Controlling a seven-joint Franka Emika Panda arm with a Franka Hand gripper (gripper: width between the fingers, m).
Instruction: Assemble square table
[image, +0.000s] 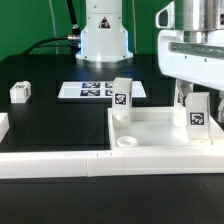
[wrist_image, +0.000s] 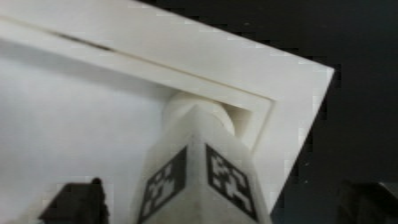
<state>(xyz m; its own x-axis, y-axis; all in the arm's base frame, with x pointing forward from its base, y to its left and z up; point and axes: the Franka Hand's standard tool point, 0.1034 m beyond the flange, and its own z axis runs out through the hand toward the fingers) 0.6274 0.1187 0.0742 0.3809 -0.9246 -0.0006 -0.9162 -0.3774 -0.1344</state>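
The white square table top (image: 160, 132) lies on the black table at the exterior view's right, rim up. One white leg (image: 122, 100) with a black-and-white tag stands upright at its far left corner. A second tagged leg (image: 197, 113) stands at the near right corner, and in the wrist view (wrist_image: 199, 160) it sits in the corner socket of the top (wrist_image: 89, 110). My gripper (image: 197, 100) is right above it, with one finger on each side. In the wrist view my gripper (wrist_image: 222, 192) is open, and a small gap shows beside the left finger (wrist_image: 80, 200).
A third loose leg (image: 20, 92) lies at the far left. The marker board (image: 95, 90) lies in front of the robot base (image: 105, 35). Long white L-shaped rails (image: 60, 160) run along the front and the left edge.
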